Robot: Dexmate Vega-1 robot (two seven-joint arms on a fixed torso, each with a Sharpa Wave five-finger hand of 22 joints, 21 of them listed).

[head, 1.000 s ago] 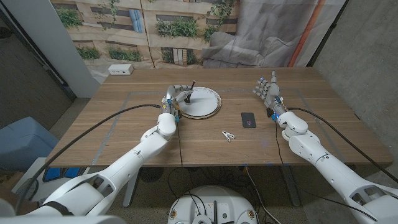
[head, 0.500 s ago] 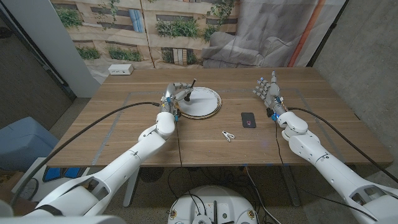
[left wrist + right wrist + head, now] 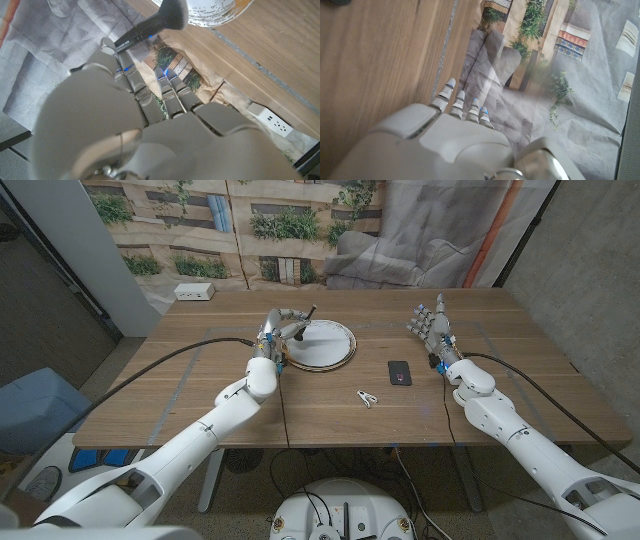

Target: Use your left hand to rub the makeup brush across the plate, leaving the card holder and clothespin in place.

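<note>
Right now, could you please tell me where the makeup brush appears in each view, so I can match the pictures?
Head view: the makeup brush is held in the left robot hand over the plate's left edge.
Left wrist view: its bristles are at the top middle, by the plate.
Right wrist view: not in it.
Shared landmark: the plate.

Table (image 3: 200,380) is matt wood grain, plate (image 3: 335,352) looks glossy white by the smooth plastic left hand (image 3: 278,332), soft-bristled makeup brush (image 3: 167,15).

Makeup brush (image 3: 303,322) tilted over plate (image 3: 335,352)
</note>
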